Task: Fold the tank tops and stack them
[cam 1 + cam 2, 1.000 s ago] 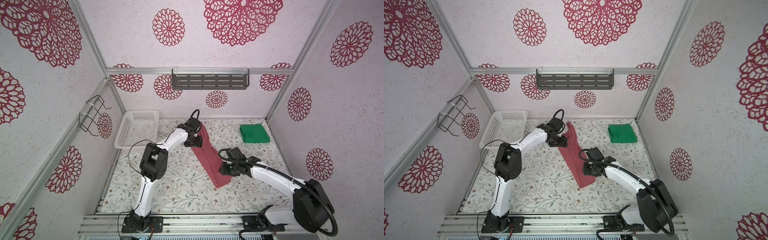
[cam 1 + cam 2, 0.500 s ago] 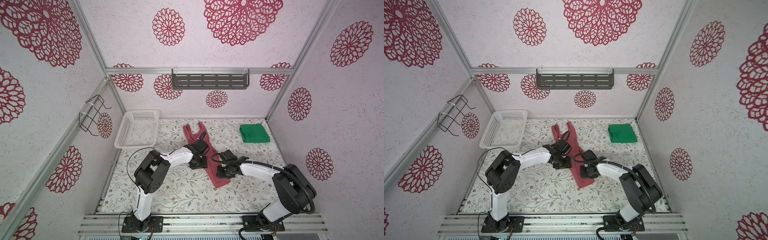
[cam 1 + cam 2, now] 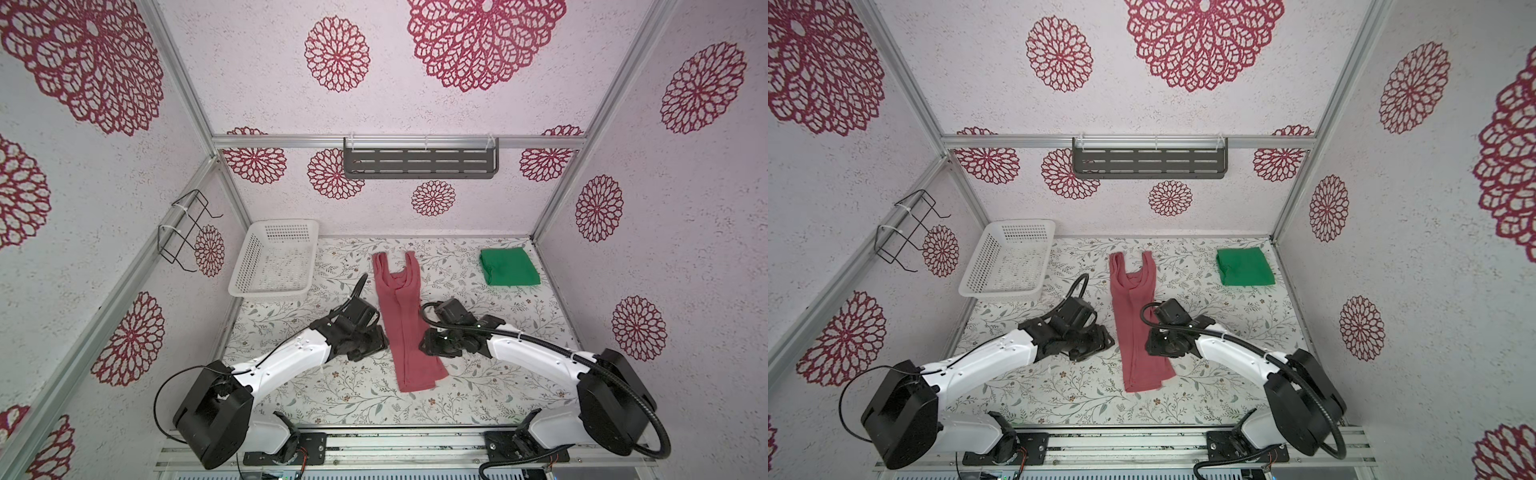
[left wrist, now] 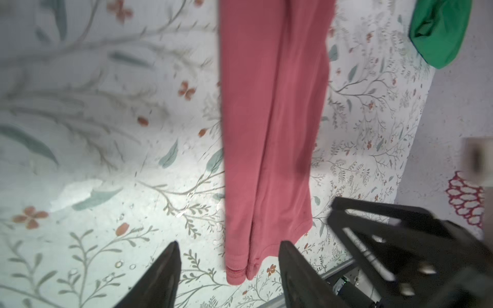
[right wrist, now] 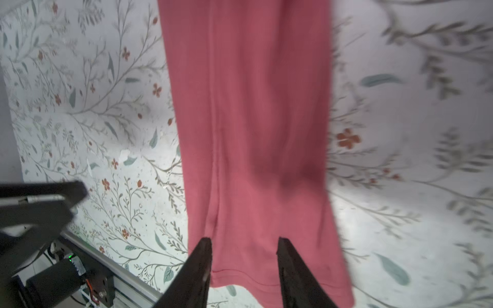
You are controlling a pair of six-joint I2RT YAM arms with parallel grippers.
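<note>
Reaching inward, low, flanking pink tank top (image 3: 405,332) | left gripper (image 4: 229,245) parted, empty; right gripper (image 5: 244,241) parted, empty

We lose pink top (image 4: 266,106) straps past both wrist-view edges; green top (image 4: 440,34) cropped in left wrist view; counter (image 5: 413,120) print blurred in wrist views.

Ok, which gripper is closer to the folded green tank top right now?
Right. The right gripper sits at the edge of the pink tank top facing the green tank top; the left gripper is across that pink cloth, farther off.
</note>
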